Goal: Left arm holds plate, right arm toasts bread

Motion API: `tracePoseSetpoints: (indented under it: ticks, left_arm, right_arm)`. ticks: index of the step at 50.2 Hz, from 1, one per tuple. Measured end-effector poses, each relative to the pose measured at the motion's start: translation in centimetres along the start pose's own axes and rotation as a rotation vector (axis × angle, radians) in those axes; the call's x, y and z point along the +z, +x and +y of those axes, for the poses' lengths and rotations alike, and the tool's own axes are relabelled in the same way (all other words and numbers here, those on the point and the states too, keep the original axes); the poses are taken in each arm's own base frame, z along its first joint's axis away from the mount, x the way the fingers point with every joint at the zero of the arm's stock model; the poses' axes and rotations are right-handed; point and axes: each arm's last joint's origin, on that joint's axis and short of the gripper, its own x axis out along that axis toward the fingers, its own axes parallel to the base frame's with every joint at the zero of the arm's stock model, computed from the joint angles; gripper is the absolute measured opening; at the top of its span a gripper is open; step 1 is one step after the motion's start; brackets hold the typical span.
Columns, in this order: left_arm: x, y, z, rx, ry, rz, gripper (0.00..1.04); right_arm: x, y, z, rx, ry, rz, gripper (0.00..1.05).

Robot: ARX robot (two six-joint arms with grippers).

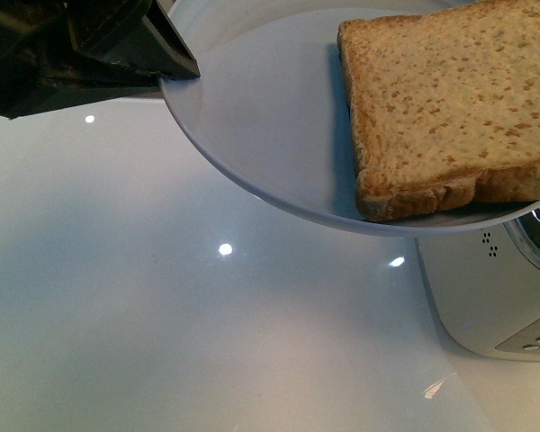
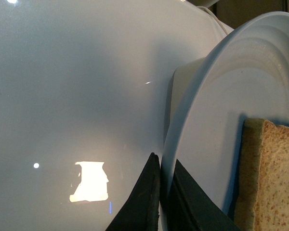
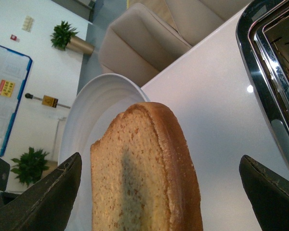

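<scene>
The fingers (image 2: 144,202) of the left gripper (image 2: 164,159) were clenched on the rim of the plate (image 2: 241,86). One dark finger was pressed against the underside and the other against the upper face, with the thin rim caught between them. In the front view only the black angular end of that gripper was shown, and the plate was seen carried clear of the glossy white table (image 1: 162,315).

The bread (image 1: 450,99) was laid flat on the plate, on the side far from the left fingers. A broad stretch of bare ceramic was left between the clamped rim and the nearest crust.

The fingers (image 3: 43,197) of the right gripper (image 3: 160,159) were spread wide, and nothing was grasped by them. The slice was framed between them, with the rounded end of its crust turned away from the wrist. A clear gap was left on either side, so the bread was touched by neither finger.

Beyond one right finger the toaster (image 3: 274,62) was seen standing on the table, its chrome-rimmed slots facing upward. The bare part of the plate was spread toward the other finger. In the front view the toaster's white body was partly covered by the plate's near edge. Past the right fingertips, off the table, a beige chair (image 3: 144,38) and a potted plant (image 3: 62,36) could be made out.
</scene>
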Motion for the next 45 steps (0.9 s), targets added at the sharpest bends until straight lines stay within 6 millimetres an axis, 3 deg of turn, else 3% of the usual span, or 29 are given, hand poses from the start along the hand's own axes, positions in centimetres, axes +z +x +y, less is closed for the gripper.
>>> tracePoseSetpoints:
  ticks: [9, 20, 28, 37, 45]
  left_arm:
    - [0.0, 0.0, 0.0, 0.0, 0.0, 0.0, 0.03]
    - [0.0, 0.0, 0.0, 0.0, 0.0, 0.0, 0.03]
    - [0.0, 0.0, 0.0, 0.0, 0.0, 0.0, 0.03]
    - [0.0, 0.0, 0.0, -0.001, 0.0, 0.001, 0.03]
    - [0.0, 0.0, 0.0, -0.001, -0.001, 0.001, 0.03]
  right_arm:
    - [-0.1, 0.1, 0.1, 0.009, 0.026, 0.007, 0.74]
    - [-0.3, 0.2, 0.0, 0.008, 0.061, 0.019, 0.3]
    - [-0.3, 0.1, 0.1, 0.01, 0.064, 0.019, 0.07]
    - [0.1, -0.4, 0.2, 0.014, 0.06, 0.003, 0.03]
    - [1.8, -1.4, 1.5, 0.046, 0.014, -0.067, 0.03]
